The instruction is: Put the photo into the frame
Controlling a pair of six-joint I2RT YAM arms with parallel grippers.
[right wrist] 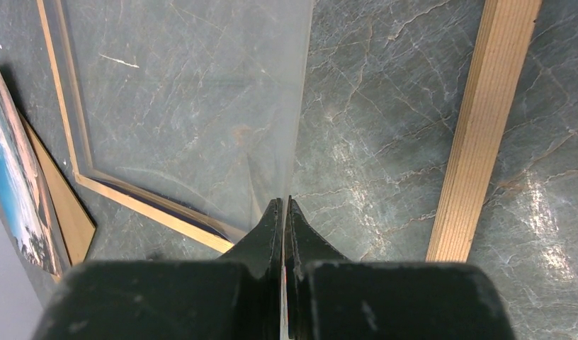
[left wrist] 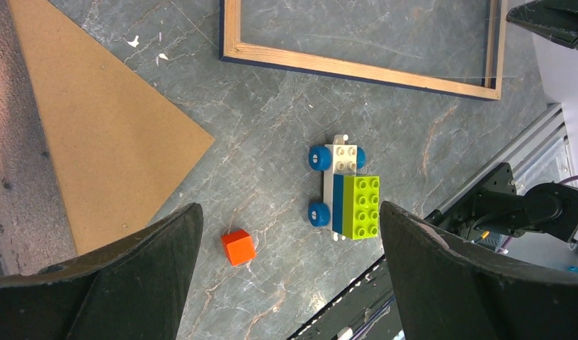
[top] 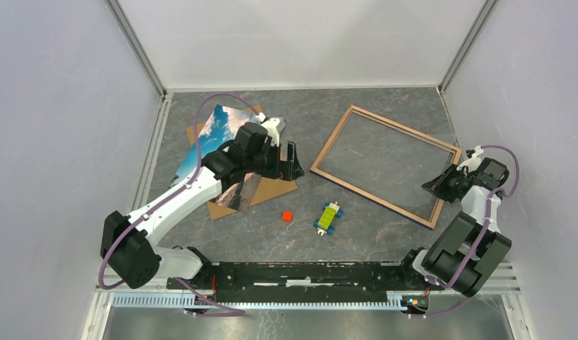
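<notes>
The left arm hides most of the photo, a glossy print of blue sky and white cloud lying on a brown board at the far left. The left gripper hangs spread wide, holding nothing. The light-wood frame lies to the right. There the right gripper is pinched onto the frame's clear pane.

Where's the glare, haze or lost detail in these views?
Top external: even diffuse light, soft shadows, no strong glare. Left wrist: toy car sharp, left fingers near-black with little detail. Right wrist: clear pane looks hazy, bright sheen on the table at lower right.
</notes>
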